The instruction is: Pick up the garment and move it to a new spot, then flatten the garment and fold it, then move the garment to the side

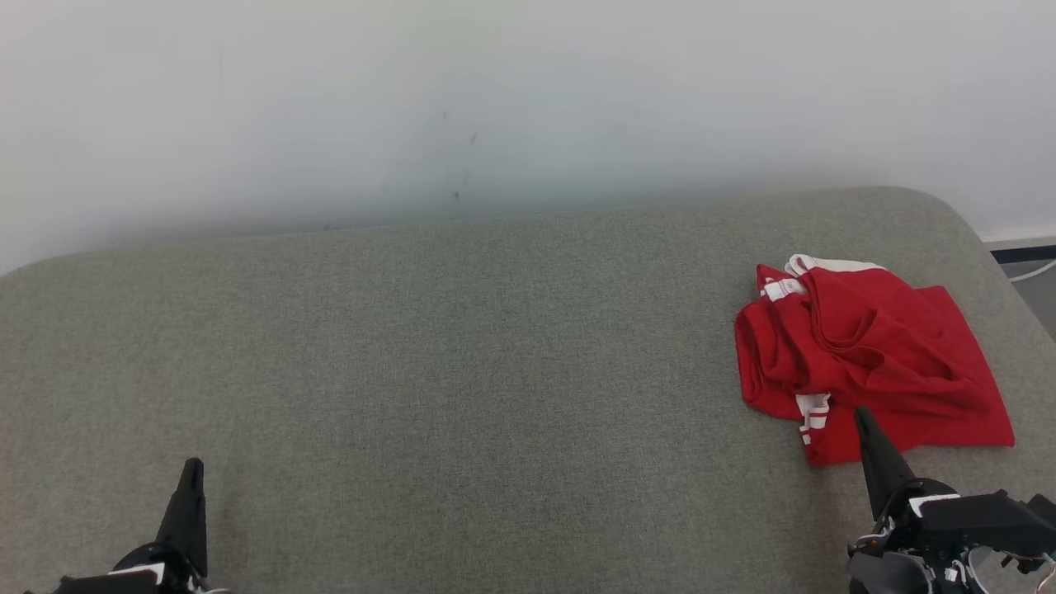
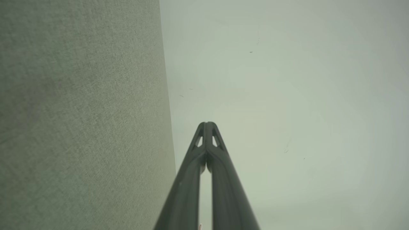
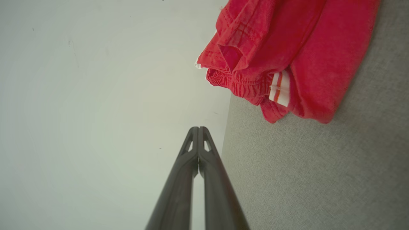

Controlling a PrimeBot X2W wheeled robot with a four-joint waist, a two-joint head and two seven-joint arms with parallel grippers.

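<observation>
Sitting low at the near edge: left gripper (image 1: 193, 469) and right gripper (image 1: 863, 416), both pinched shut and holding nothing. It looks like a parked pose, with the fingers pointing far. Garment (image 1: 874, 355) lies just beyond the right tip, far right on the cushion (image 1: 462, 346) — bunched in loose folds, not flat. That fits either a pile waiting for pickup or a rough fold already set aside — can't separate those. Wall (image 1: 495, 99) is behind.
</observation>
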